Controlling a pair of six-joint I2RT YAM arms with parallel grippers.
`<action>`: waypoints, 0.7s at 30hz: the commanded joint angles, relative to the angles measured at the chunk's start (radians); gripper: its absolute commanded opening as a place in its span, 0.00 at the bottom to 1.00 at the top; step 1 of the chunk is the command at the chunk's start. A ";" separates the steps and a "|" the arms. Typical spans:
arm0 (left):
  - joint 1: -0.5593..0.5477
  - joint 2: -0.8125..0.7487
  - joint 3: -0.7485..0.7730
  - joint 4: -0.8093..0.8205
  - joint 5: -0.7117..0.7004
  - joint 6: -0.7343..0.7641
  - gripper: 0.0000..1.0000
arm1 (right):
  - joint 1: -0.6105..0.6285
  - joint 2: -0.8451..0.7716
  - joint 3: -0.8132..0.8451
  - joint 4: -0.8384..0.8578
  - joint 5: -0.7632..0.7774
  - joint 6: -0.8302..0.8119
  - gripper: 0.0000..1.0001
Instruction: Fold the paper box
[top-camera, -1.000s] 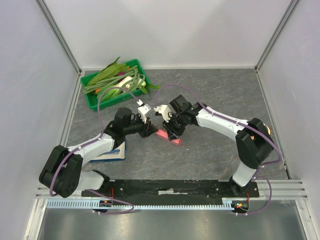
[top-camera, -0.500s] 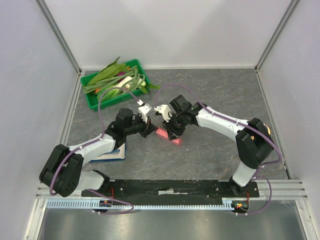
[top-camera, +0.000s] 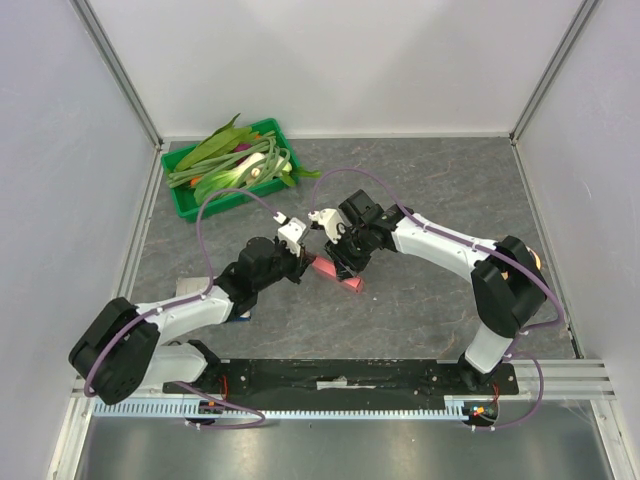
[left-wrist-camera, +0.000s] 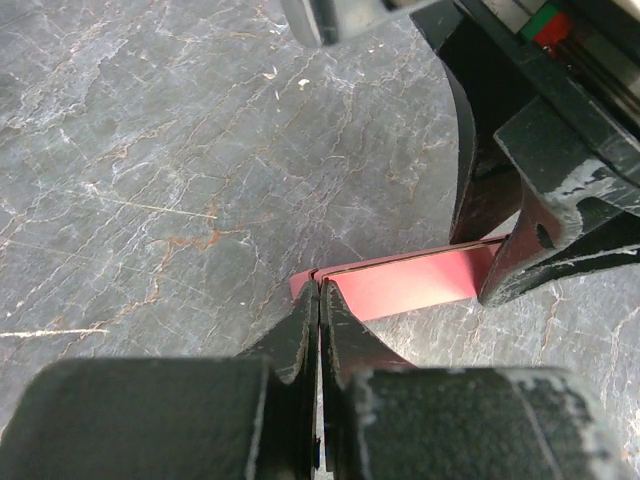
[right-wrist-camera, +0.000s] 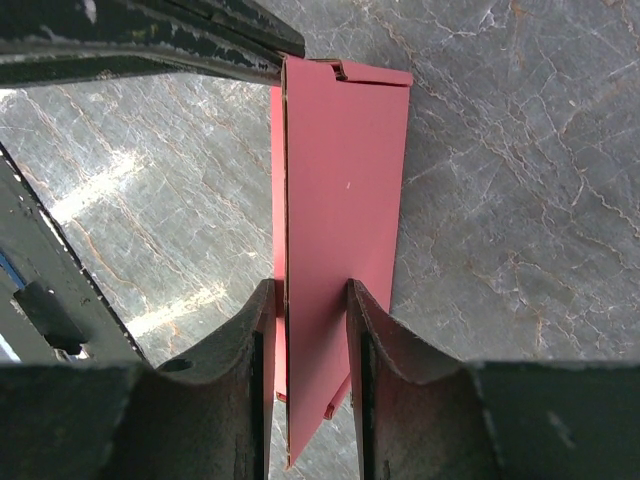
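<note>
Centrally above the grey table (top-camera: 430, 180), the paper box (top-camera: 340, 277) is held between the two arms, well apart from the green tray (top-camera: 190, 212) of vegetables. The left pincer (top-camera: 303, 263) has its fingers pressed together on the box's end corner, nipping the thin cardboard edge. The right pincer (top-camera: 343, 266) straddles the opposite end, clamped against both sides of the pink-red folded piece.
</note>
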 joint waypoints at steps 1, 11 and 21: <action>-0.043 -0.012 -0.029 0.088 -0.104 -0.054 0.02 | -0.001 0.025 0.011 -0.003 0.019 0.019 0.00; -0.106 0.039 -0.043 0.117 -0.222 -0.072 0.02 | -0.001 0.038 0.024 -0.002 0.012 0.019 0.00; -0.138 0.034 -0.086 0.143 -0.312 -0.092 0.02 | -0.013 0.038 0.038 -0.005 0.016 0.019 0.00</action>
